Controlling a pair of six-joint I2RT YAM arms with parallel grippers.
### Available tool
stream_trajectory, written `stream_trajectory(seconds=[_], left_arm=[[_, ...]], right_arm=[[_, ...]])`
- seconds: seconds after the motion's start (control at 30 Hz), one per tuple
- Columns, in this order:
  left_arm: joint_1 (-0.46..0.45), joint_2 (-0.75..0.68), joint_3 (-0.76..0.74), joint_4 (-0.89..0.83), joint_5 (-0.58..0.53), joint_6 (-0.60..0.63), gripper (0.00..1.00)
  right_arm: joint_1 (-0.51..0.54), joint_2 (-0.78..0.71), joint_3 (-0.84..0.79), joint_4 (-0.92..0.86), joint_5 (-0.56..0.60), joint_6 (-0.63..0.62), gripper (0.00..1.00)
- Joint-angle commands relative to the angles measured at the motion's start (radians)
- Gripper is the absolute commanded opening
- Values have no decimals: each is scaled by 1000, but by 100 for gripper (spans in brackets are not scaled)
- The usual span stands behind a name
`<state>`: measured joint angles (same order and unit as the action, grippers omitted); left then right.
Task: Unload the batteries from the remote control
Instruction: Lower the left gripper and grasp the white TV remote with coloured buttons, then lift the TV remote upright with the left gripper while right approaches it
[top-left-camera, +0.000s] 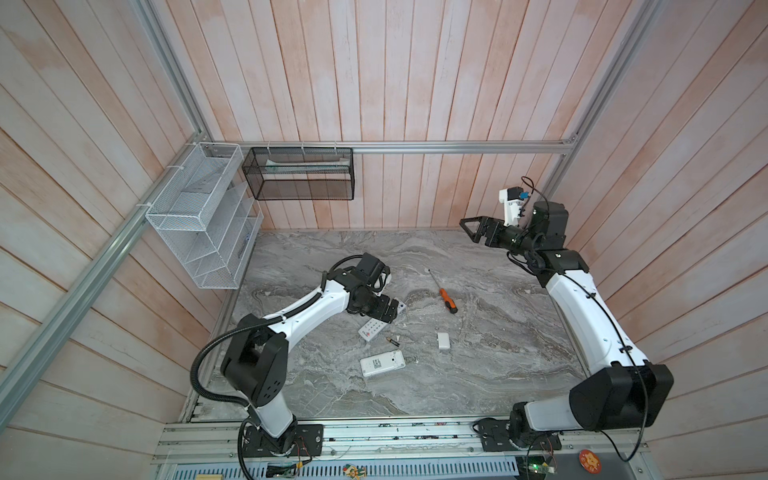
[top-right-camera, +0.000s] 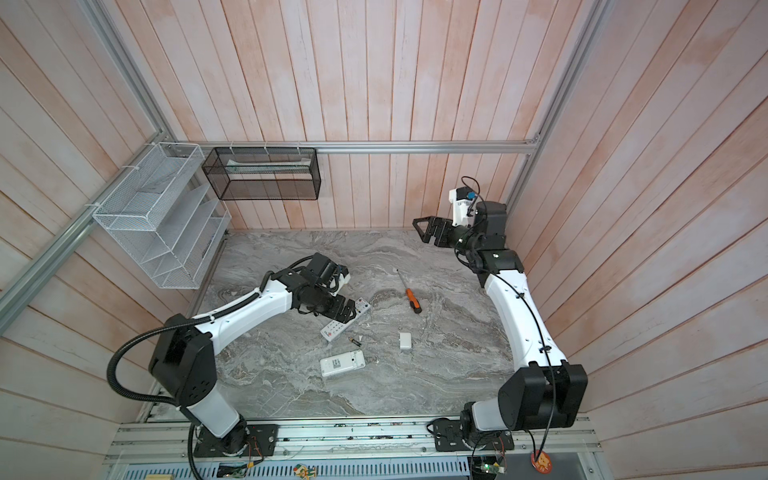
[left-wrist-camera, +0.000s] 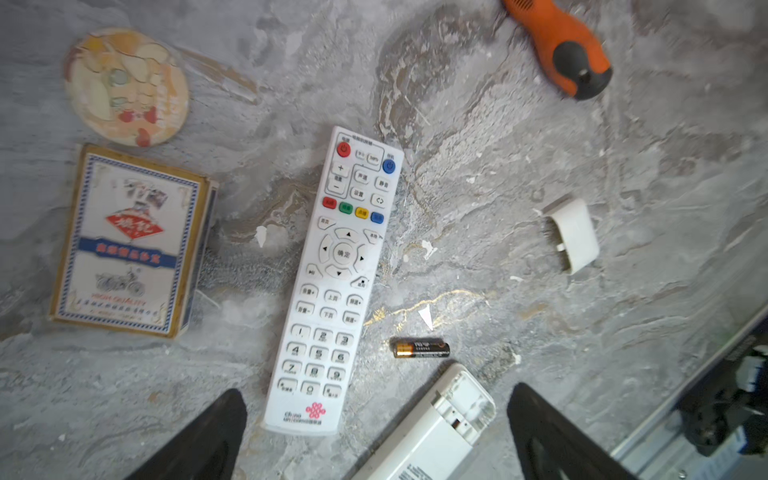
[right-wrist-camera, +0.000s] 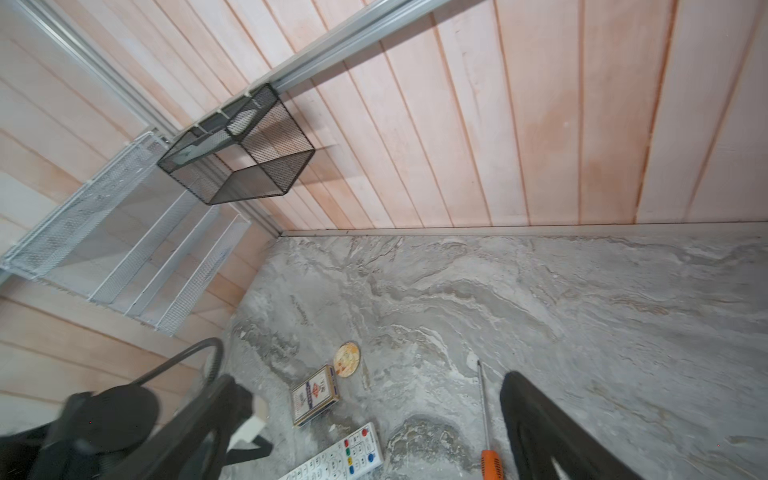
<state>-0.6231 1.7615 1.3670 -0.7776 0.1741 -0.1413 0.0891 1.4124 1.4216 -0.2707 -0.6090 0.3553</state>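
A: Progress?

B: Mostly done, by the look. One slim dark battery with a golden-orange band (left-wrist-camera: 421, 348) lies loose on the grey marble-pattern tabletop (left-wrist-camera: 665, 166). It's just right of the near end of the white keypad-up remote control (left-wrist-camera: 332, 282). The white face-down remote control (left-wrist-camera: 440, 424) is just nearer. The small white plastic battery cover (left-wrist-camera: 573, 235) is off, lying farther right.

A: Bay?

B: Open on the face-down remote, and the part in frame looks empty. Only one battery shows, so a second is unaccounted for. The keypad-up remote's back is hidden, so can't tell if it holds cells.

A: Grippers?

B: Left gripper (left-wrist-camera: 376, 392) hangs low over both remotes, fingers spread, holding nothing. Right gripper (top-left-camera: 469, 229) is raised at the far right, fingers spread too, empty.

A: Text?

B: "China unicom" with a red knot logo on the keypad remote's near end, digits 0–9, "确定" on the centre key. "HIGH QUALITY" in red on the blue-and-white card box (left-wrist-camera: 129, 241), far-left of that remote. The battery print and the face-down remote's label are too small to read.
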Motion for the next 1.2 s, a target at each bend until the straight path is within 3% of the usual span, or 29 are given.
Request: stream_trajectory(seconds=[0.0, 0.37, 0.77, 1.03, 1.17], left_arm=[[-8, 79, 85, -38, -53, 87, 100], [-27, 320, 293, -103, -97, 157, 91], [-27, 376, 257, -105, -105, 162, 83], [-27, 394, 209, -91, -83, 157, 73], [-27, 396, 196, -86, -73, 153, 64]], right_arm=[[3, -47, -9, -96, -140, -4, 98], [4, -108, -91, -71, -120, 47, 98], [6, -60, -101, -28, -103, 84, 98], [15, -42, -87, -18, -102, 96, 98], [21, -45, -85, -18, -101, 97, 98]])
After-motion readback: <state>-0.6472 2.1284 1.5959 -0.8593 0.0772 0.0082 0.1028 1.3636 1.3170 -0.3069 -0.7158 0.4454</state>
